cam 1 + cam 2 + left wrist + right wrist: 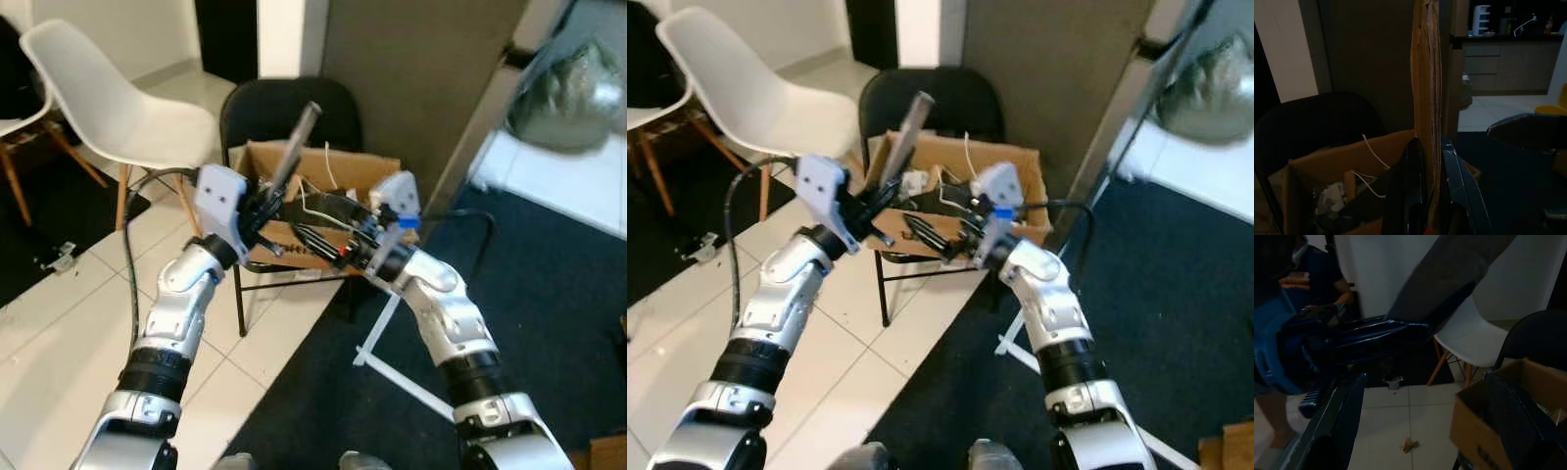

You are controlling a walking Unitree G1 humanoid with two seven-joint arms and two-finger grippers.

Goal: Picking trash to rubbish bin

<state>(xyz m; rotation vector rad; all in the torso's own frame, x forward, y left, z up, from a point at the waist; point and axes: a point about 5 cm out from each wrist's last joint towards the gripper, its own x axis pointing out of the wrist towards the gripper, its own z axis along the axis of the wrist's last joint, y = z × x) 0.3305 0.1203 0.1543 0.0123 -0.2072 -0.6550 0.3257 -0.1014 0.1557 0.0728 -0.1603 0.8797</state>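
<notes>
A flat strip of cardboard stands tilted above the open cardboard box, which rests on a black chair. My left gripper is shut on the strip's lower end; in the left wrist view the strip rises edge-on between the two black fingers. The box holds white wires and crumpled scraps. My right gripper hovers at the box's front edge, just to the right of the left one, open with nothing between its fingers.
A white chair stands at the left on the tiled floor. Small scraps lie on the tiles. Dark carpet with a white frame is at the right. A person stands near the white chair.
</notes>
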